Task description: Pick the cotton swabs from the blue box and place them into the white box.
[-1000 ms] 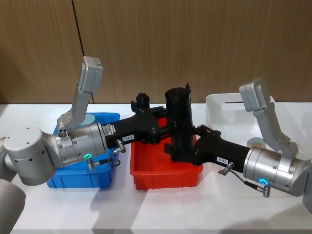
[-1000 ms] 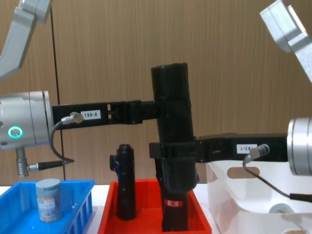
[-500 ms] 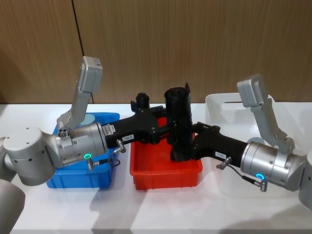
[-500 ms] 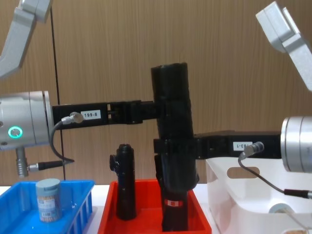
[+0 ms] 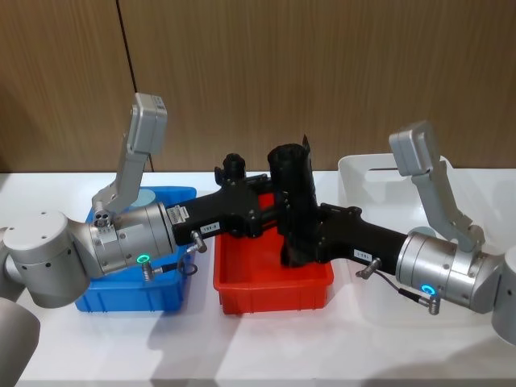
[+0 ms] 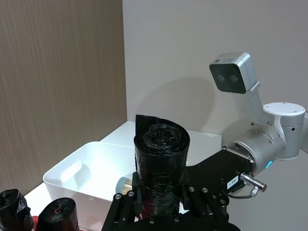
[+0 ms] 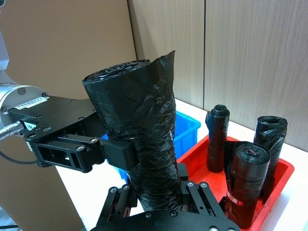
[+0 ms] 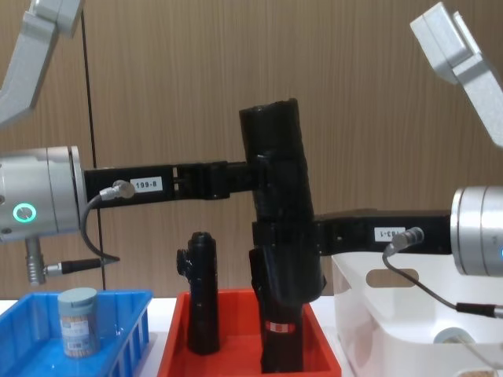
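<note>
Cotton swabs, one clear grey-lidded tub, stand in my slotted blue box, one lid shows in the glossy white box, while left gripper pinches and right gripper closes around a black wrapped roll over the red tray.

Head view: high, looking forward and down over the table.
Chest view: low, level across the table, close.
Wrist views: each close behind its own gripper.
Shared: the black roll above the red tray.
</note>
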`<state>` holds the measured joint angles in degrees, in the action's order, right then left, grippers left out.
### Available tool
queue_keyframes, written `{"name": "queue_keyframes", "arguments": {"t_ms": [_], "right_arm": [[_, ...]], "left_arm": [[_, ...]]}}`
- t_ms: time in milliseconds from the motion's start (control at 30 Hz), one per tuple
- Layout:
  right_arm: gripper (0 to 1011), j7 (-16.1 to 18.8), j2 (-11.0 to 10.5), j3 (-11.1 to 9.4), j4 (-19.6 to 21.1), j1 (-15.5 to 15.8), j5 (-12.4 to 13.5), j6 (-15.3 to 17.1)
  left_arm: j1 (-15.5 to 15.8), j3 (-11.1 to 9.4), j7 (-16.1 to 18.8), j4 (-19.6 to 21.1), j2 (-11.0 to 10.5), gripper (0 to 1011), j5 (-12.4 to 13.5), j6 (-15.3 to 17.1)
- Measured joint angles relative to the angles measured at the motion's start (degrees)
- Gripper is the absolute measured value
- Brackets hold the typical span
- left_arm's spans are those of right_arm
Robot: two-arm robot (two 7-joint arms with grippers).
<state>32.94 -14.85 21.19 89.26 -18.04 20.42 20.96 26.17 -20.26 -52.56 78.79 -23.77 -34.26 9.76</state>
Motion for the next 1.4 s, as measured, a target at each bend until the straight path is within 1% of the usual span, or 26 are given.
{"name": "queue_keyframes", "arguments": {"t_ms": [200, 233, 300, 333, 400, 467, 533, 567, 633, 667, 700, 833, 1100, 1400], "right_arm": [[441, 0.07, -0.16, 0.10, -0.01, -0.10, 0.12, -0.03], [437, 0.07, -0.18, 0.10, -0.01, -0.11, 0.13, -0.03], [423, 0.04, -0.27, 0.11, -0.01, -0.12, 0.20, -0.04], [418, 0.04, -0.29, 0.12, 0.00, -0.12, 0.21, -0.05], [407, 0.06, -0.35, 0.14, 0.03, -0.13, 0.29, -0.06], [401, 0.08, -0.41, 0.16, 0.06, -0.14, 0.36, -0.07], [401, 0.11, -0.49, 0.17, 0.10, -0.15, 0.47, -0.09], [401, 0.11, -0.51, 0.18, 0.11, -0.15, 0.50, -0.10], [401, 0.11, -0.57, 0.19, 0.15, -0.16, 0.65, -0.12], [400, 0.11, -0.60, 0.19, 0.16, -0.16, 0.68, -0.14], [401, 0.11, -0.63, 0.20, 0.16, -0.16, 0.71, -0.15], [401, 0.00, -0.81, 0.19, 0.17, -0.16, 1.05, -0.33], [401, -0.35, -1.15, 0.00, -0.09, -0.16, 1.58, -0.89], [400, -0.83, -1.85, -0.62, -1.31, -0.24, 2.38, -1.94]], "left_arm": [[0.00, 0.00, -0.03, 0.00, 0.00, 451, 0.00, 0.00], [0.00, -0.01, -0.05, 0.00, 0.00, 491, 0.00, 0.01], [0.00, -0.01, -0.07, 0.00, 0.00, 522, -0.01, 0.01], [0.00, -0.01, -0.09, 0.00, 0.00, 578, -0.01, 0.01], [0.00, -0.01, -0.09, 0.00, 0.00, 624, -0.01, 0.01], [0.00, -0.01, -0.10, 0.00, 0.00, 698, -0.01, 0.01], [0.00, -0.01, -0.10, 0.00, 0.00, 742, -0.01, 0.01], [0.00, -0.01, -0.10, 0.00, 0.00, 798, -0.01, 0.01], [0.00, -0.01, -0.10, 0.00, 0.00, 834, -0.01, 0.01], [0.00, -0.01, -0.10, 0.00, 0.00, 886, -0.01, 0.01], [0.00, -0.01, -0.10, 0.00, 0.00, 886, -0.01, 0.01], [0.00, -0.01, -0.10, 0.00, 0.00, 1003, 0.00, 0.01], [0.00, 0.00, -0.10, 0.00, 0.00, 1000, 0.00, 0.01], [0.00, 0.00, -0.09, 0.00, 0.00, 1000, 0.00, 0.01]]}}
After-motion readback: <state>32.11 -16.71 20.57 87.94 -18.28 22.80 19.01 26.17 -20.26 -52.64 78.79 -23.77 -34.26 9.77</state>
